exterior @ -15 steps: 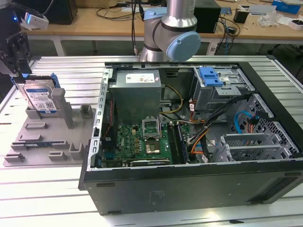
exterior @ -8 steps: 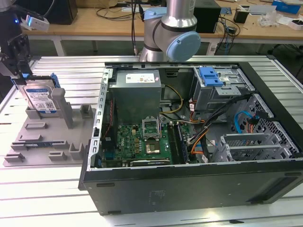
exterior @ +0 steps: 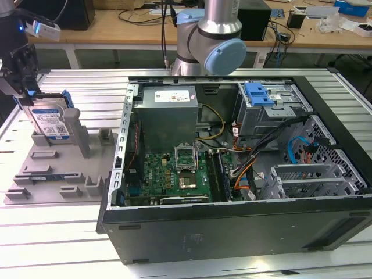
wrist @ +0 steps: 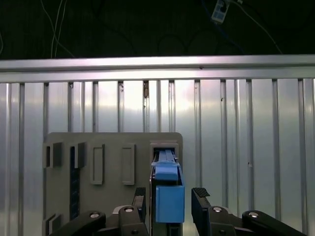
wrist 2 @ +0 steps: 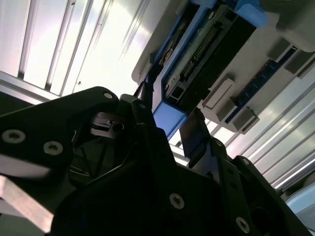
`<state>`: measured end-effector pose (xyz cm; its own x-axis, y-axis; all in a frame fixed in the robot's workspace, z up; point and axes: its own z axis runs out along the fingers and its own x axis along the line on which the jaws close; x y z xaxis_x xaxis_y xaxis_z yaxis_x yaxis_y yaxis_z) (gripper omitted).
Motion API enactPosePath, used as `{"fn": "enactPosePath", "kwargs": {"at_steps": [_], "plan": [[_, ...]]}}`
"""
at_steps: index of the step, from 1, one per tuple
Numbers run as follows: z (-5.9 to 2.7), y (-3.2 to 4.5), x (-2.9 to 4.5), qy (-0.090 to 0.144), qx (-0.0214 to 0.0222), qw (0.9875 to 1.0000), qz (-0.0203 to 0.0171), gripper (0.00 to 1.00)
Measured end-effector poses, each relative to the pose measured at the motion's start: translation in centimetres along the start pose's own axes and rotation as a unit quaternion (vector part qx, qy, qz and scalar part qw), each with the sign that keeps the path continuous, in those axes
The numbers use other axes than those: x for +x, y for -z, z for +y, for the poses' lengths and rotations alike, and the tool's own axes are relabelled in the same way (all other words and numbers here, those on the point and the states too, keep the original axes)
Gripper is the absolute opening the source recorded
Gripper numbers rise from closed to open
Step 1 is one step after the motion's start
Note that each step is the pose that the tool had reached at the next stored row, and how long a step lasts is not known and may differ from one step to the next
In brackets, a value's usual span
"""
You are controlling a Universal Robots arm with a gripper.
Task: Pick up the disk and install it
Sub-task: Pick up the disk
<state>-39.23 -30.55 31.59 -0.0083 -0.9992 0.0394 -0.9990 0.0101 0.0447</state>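
The disk (exterior: 50,122) stands on edge in a slot of the grey holder plate (exterior: 43,168) at the exterior view's left; its white-and-blue label and blue bracket are visible. My gripper (exterior: 28,87) hangs right over its top edge. In the first wrist view, the disk's blue bracket (wrist: 167,191) sits between the two black fingers (wrist: 201,196), with a narrow gap on one side. The second wrist view shows the blue bracket end (wrist 2: 170,120) and the disk's connector edge (wrist 2: 202,49) between the fingers as well. The gripper is open, straddling the disk.
An open computer case (exterior: 232,226) fills the exterior view's right, with the motherboard (exterior: 180,171), the power supply (exterior: 168,113) and a drive cage with a blue bracket (exterior: 259,94) inside. The arm's base (exterior: 212,40) stands behind it. The table is slatted aluminium (wrist: 246,123).
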Motion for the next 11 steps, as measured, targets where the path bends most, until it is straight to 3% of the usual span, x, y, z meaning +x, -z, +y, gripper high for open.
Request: {"fn": "enactPosePath", "kwargs": {"at_steps": [11], "plan": [[0.31, -0.61, -0.02, 0.005, 0.0051, 1.0, 0.0002, 0.5]]}}
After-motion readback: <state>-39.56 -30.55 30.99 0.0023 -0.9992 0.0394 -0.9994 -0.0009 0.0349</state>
